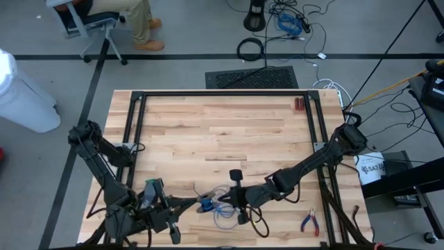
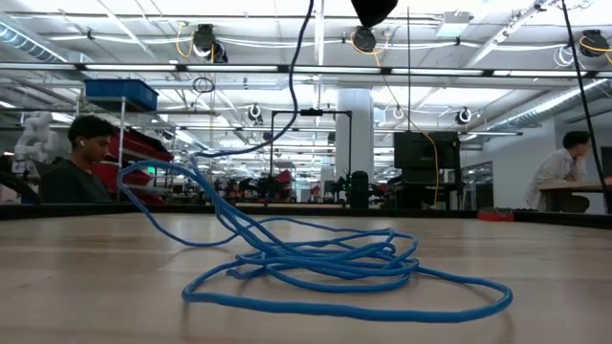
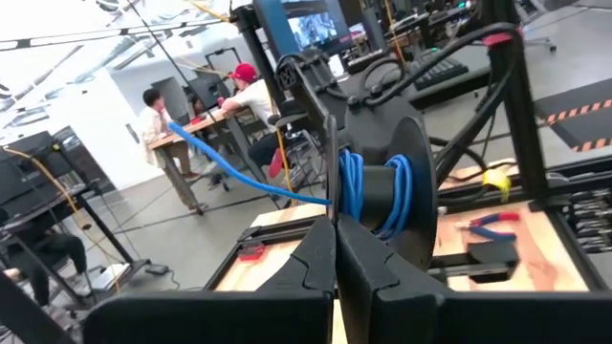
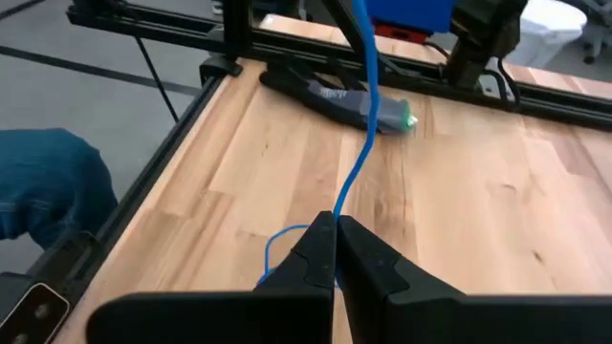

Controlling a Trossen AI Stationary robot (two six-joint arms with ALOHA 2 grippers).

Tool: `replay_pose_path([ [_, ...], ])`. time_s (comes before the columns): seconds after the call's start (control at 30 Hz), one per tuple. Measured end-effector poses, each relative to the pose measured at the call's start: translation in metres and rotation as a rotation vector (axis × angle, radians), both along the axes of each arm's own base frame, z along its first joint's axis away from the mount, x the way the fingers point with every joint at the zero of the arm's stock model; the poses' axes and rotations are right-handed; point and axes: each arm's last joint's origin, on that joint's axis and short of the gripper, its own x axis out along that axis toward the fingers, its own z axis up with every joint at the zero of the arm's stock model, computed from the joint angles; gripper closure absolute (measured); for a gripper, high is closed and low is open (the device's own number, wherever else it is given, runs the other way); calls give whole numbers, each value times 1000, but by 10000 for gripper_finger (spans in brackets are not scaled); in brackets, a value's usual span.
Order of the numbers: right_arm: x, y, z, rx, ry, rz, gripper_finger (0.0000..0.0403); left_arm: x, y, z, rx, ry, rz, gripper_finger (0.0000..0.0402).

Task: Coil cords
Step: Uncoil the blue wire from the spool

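The blue cord (image 1: 223, 206) lay in loose, tangled loops on the wooden tabletop (image 1: 222, 132), toward six o'clock in the high view, between the two arms. In the low view the same cord (image 2: 325, 263) sprawled across the wood, with one strand rising steeply out of the heap toward the top of the picture.

The left pincer (image 1: 201, 203) reached in from about seven o'clock. Its fingers (image 3: 320, 258) were pressed together on the rim of a dark spool-like part (image 3: 382, 186), with several turns of the cord wound around it just ahead of them.

The right pincer (image 1: 239, 201) came in from about four o'clock — its fingers (image 4: 320, 244) were closed on the cord (image 4: 365, 124), a single strand curving slackly away from the tips over the tabletop.

Red-handled pliers (image 1: 309, 222) rested on the wood at about five o'clock, well apart from the cord. Beyond the tabletop a seated person (image 2: 81, 162) showed in the low view.
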Motion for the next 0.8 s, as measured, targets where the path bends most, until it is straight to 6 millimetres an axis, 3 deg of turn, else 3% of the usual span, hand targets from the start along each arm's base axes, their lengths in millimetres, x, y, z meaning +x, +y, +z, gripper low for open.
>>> replay_pose_path([
  [0.57,-27,-5,27,64,62,-35,401,-8,-6,3,21,4,-26,400],
  [0.8,-37,3,38,82,34,-15,356,-8,-6,3,23,5,-22,400],
])
